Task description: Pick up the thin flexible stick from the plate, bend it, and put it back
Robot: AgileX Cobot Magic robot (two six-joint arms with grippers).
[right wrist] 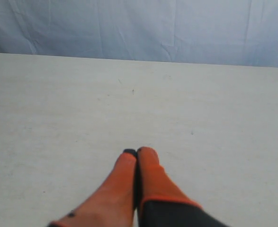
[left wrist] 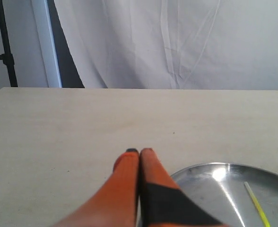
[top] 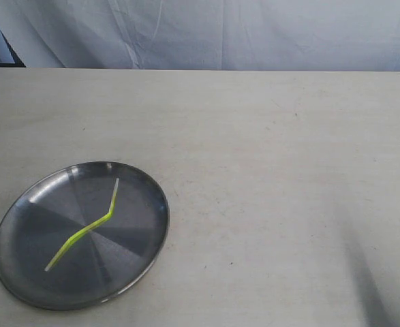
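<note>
Both grippers are pinched shut on nothing. The thin flexible stick [top: 84,234] lies kinked inside the plate [top: 29,238] on the desk [top: 274,191], so the bend looks done. The left gripper [left wrist: 139,151] is near the plate's rim, clear of the stick. The right gripper [right wrist: 136,151] is over bare desk, well apart.

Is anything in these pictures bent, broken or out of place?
The thin flexible stick has a sharp kink past its middle instead of lying straight. It rests wholly inside the plate. Nothing is spilled. The left gripper and right gripper are shut and empty, clear of it.
</note>
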